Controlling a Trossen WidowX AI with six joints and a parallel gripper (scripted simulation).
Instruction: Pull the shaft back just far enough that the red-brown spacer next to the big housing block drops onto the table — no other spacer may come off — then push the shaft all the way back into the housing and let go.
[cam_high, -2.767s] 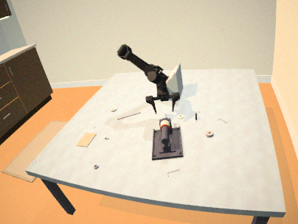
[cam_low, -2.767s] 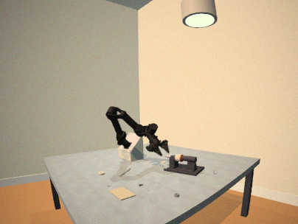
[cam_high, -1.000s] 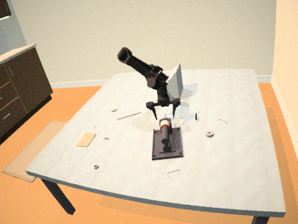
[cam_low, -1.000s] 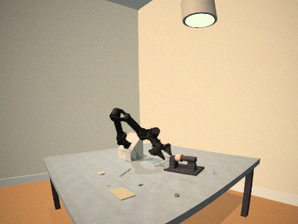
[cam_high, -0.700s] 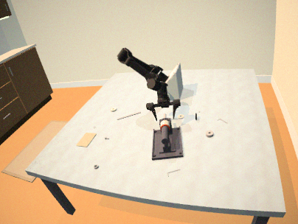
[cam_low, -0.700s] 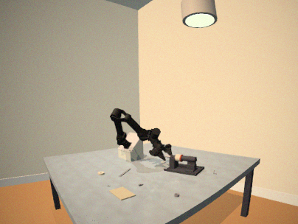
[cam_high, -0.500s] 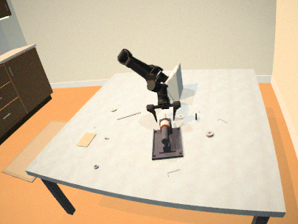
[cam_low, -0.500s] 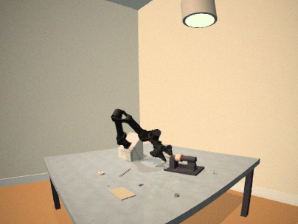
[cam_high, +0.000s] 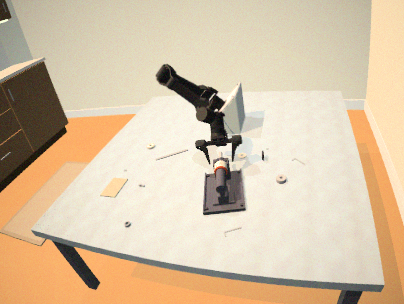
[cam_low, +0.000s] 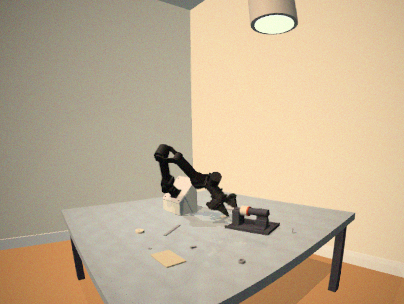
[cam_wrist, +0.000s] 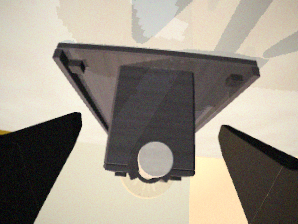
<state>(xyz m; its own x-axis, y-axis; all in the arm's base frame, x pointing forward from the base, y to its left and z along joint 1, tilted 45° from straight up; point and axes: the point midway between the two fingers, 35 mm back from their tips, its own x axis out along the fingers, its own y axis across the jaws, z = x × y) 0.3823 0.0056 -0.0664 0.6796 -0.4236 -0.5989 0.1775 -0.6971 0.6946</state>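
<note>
The shaft's pale round end (cam_wrist: 155, 159) sticks out of the dark upright support block (cam_wrist: 155, 110) (cam_low: 238, 216). The red-brown spacer (cam_high: 221, 170) (cam_low: 248, 211) is on the shaft against the dark housing (cam_high: 221, 182) (cam_low: 259, 212). Cream spacers (cam_low: 243, 211) sit between it and the support block; I cannot count them. A cream rim (cam_wrist: 147, 189) shows beyond the block in the wrist view. My gripper (cam_high: 221, 161) (cam_low: 231, 210) (cam_wrist: 151, 125) is open and empty, its fingers on either side of the shaft end, not touching it. The red-brown spacer is hidden in the wrist view.
The fixture's dark base plate (cam_high: 210, 200) (cam_wrist: 90, 82) lies on the table (cam_high: 175, 220). Around it are a grey rod (cam_high: 172, 154), a tan card (cam_high: 114, 187), a ring (cam_high: 281, 178), a small black piece (cam_high: 263, 155) and a bent pin (cam_high: 232, 231). The arm's white mount (cam_low: 174, 204) stands behind.
</note>
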